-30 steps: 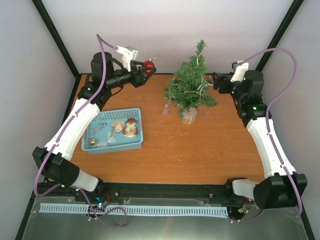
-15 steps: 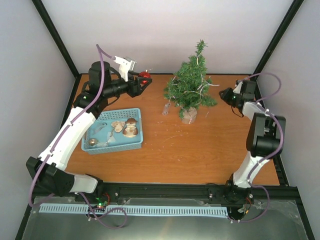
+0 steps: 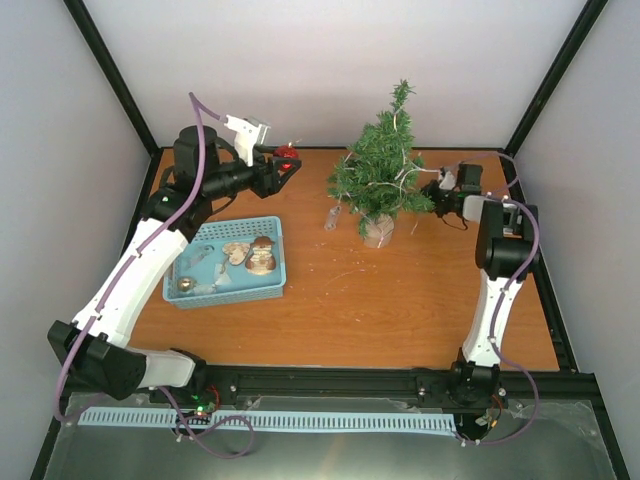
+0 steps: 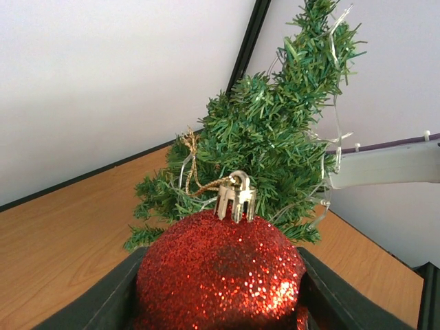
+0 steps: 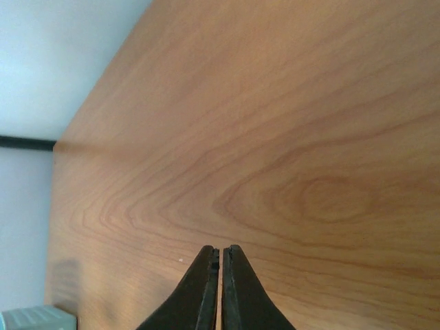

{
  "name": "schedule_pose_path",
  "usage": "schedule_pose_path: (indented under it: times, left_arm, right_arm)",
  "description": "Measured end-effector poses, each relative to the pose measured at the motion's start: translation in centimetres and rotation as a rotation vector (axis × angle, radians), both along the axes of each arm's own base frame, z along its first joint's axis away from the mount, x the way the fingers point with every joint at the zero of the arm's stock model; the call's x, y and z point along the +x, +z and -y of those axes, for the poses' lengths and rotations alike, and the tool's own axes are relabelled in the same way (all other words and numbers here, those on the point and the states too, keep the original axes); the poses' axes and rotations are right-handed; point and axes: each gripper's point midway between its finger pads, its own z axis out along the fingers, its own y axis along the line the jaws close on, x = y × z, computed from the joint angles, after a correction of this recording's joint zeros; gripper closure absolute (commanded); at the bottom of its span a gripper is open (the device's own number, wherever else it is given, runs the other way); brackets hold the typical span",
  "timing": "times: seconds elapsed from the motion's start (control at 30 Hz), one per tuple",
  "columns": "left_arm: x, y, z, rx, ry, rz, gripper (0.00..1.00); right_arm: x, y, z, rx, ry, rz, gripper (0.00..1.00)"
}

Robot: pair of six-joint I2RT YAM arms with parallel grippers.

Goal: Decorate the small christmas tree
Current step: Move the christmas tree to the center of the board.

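The orange-brown wooden table (image 3: 400, 300) carries everything. The left arm, white and black, reaches along the left side to the far left corner; the right arm stands up on the right and bends towards the far middle. The small christmas tree (image 3: 381, 180), a dark green bristly fir with thin silvery strands in its branches, stands upright at the far centre of the table on its round pale base (image 3: 379, 232). A light blue plastic basket (image 3: 228, 262) with latticed walls sits on the left half of the table, well apart from the tree, holding brown and gold trinkets (image 3: 255, 255). The left gripper (image 3: 283, 165) is raised to the left of the tree, clamped on a red glitter ball (image 4: 220, 271), one black finger (image 4: 103, 306) pressed to each side of it. The ball's gold cap (image 4: 235, 196) points up towards the tree, and a gold thread loop (image 4: 192, 165) hangs from it. The right gripper (image 5: 220, 251) sits just beside the tree's right-hand branches, low over bare wood, its jaws clenched together with nothing between them. A small pale trinket (image 3: 332, 217) hangs from the tree's lower left branch
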Motion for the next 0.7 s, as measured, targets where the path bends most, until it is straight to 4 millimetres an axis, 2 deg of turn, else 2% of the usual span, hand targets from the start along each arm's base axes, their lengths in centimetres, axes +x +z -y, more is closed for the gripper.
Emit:
schedule_pose_path:
  times: [0.17, 0.33, 0.47, 0.7]
  left_arm:
    - [0.1, -0.4, -0.3, 0.019, 0.015, -0.002, 0.6]
    - [0.1, -0.3, -0.5, 0.026, 0.027, 0.004, 0.6]
    - [0.3, -0.5, -0.7, 0.042, 0.043, 0.009, 0.6]
    - [0.6, -0.7, -1.1, 0.057, 0.068, 0.01, 0.6]
  right_arm:
    - [-1.2, -2.6, -4.2, 0.023, 0.101, -0.053, 0.97]
    - [-2.1, -2.8, -7.3, 0.039, 0.181, -0.054, 0.97]
    - [-3.0, -2.9, -8.7, 0.055, 0.236, -0.049, 0.97]
    - [-4.3, -3.4, -9.7, 0.056, 0.299, -0.051, 0.97]
